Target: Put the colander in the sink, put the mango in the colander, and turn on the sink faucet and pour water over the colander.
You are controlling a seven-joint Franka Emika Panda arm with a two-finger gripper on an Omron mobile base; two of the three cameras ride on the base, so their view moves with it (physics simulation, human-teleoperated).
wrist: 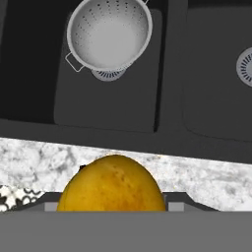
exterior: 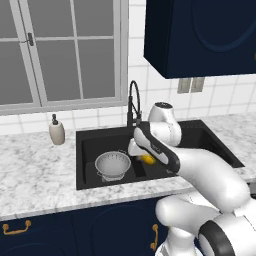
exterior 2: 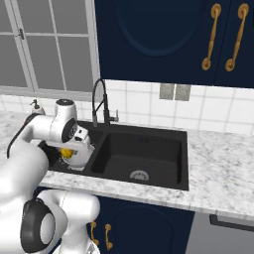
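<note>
The silver perforated colander (exterior: 112, 164) (wrist: 109, 34) stands upright and empty in the left basin of the black sink (exterior: 85, 139) (wrist: 108, 106). My gripper (exterior: 144, 155) (exterior 2: 70, 153) hangs over the sink near the divider, to the right of the colander and apart from it. It is shut on the yellow-orange mango (exterior: 148, 160) (exterior 2: 66, 152) (wrist: 112, 184). In the hand view the fingers hide the fruit's lower part. The black gooseneck sink faucet (exterior: 133, 102) (exterior 2: 100, 101) rises behind the divider, and no water runs from it.
A beige soap dispenser (exterior: 57, 131) stands on the marble counter (exterior: 35, 170) left of the sink. The right basin shows its round drain (exterior 2: 139, 174) (wrist: 244, 66). A dark blue wall cabinet (exterior: 200, 35) hangs above, and a window (exterior: 60, 50) is behind.
</note>
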